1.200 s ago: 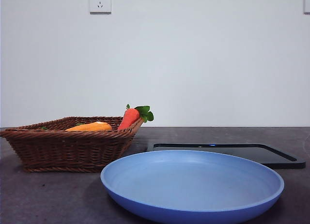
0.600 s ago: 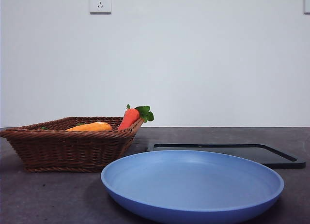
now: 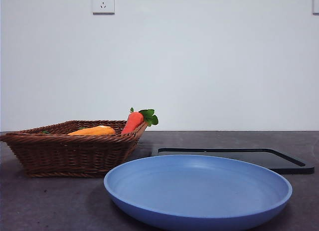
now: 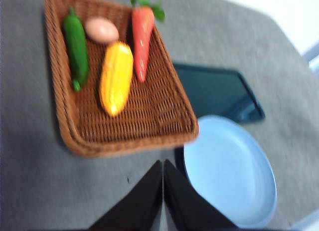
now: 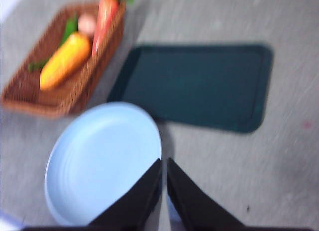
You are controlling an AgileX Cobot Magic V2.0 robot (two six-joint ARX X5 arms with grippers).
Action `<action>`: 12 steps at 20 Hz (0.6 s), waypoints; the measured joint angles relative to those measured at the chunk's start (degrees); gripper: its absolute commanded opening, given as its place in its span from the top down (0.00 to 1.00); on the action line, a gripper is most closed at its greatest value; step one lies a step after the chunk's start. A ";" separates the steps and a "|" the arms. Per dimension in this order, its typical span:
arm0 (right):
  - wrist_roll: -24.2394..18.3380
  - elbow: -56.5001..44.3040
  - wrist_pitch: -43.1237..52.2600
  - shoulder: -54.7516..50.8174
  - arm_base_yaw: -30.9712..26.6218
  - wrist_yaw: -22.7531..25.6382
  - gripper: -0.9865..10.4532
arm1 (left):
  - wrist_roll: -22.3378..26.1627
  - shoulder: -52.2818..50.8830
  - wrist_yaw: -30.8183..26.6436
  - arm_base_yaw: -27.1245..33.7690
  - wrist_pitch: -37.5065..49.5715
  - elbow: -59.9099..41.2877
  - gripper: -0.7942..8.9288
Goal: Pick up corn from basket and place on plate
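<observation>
- The left gripper hangs high above the grey table near the shallow dark-brown wicker basket, jaws pressed together, holding nothing.
- The right gripper, likewise closed and empty, hangs near the wide round light-blue plastic plate.
- The long orange-yellow corn cob lies in the basket; the blur seems to hide its kernel rows.

Looked like a lab or test room, not a home: bare white wall with only a power socket, plain dark grey table, and toy produce staged in a wicker basket beside a blue plastic plate and black tray.
</observation>
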 measured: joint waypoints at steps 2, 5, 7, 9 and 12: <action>-2.01 1.92 -3.28 2.51 1.05 0.00 0.91 | 1.99 1.05 0.81 0.00 -2.51 0.42 0.91; -4.79 3.58 -6.05 6.03 3.32 0.02 0.91 | 4.35 2.71 1.42 -0.22 -4.72 0.74 0.91; -5.31 3.58 -6.12 7.10 4.31 0.02 0.91 | 4.92 2.82 1.42 -0.22 -4.70 0.74 0.89; -5.46 3.58 -6.12 7.45 4.63 0.02 0.83 | 5.18 2.80 1.42 -0.22 -4.63 0.74 0.76; -5.44 3.58 -6.12 7.45 4.63 0.04 0.65 | 5.29 2.82 1.42 -0.22 -4.37 0.74 0.51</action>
